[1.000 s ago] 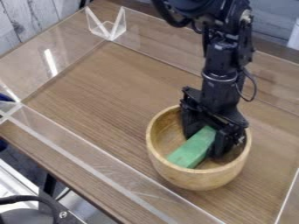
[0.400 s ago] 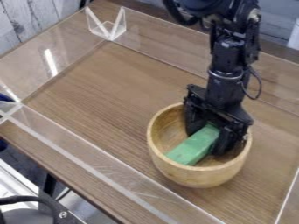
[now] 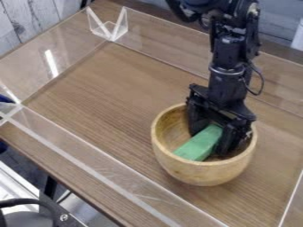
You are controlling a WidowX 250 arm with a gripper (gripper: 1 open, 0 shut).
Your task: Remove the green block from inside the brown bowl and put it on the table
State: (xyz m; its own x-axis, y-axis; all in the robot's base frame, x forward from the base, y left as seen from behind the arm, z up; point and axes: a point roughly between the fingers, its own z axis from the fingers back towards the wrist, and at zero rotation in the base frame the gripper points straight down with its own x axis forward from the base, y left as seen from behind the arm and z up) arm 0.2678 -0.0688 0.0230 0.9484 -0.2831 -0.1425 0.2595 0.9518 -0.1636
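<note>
The brown bowl (image 3: 178, 165) sits on the table (image 3: 106, 97) near its front right. Inside it the green block (image 3: 197, 148) leans toward the bowl's near left wall, its far end between my fingers. My gripper (image 3: 217, 131) reaches down into the bowl from above, open, with one black finger on each side of the block's far end. Whether the fingers touch the block I cannot tell. The block's lower end rests near the bowl's bottom.
Clear acrylic walls (image 3: 71, 142) edge the table on the left and front. A clear acrylic bracket (image 3: 109, 24) stands at the back left corner. The arm (image 3: 231, 44) rises from the bowl toward the top right.
The bowl and the block have shifted slightly to the right. The gripper has stayed in the bowl, still open around the block's far end.
</note>
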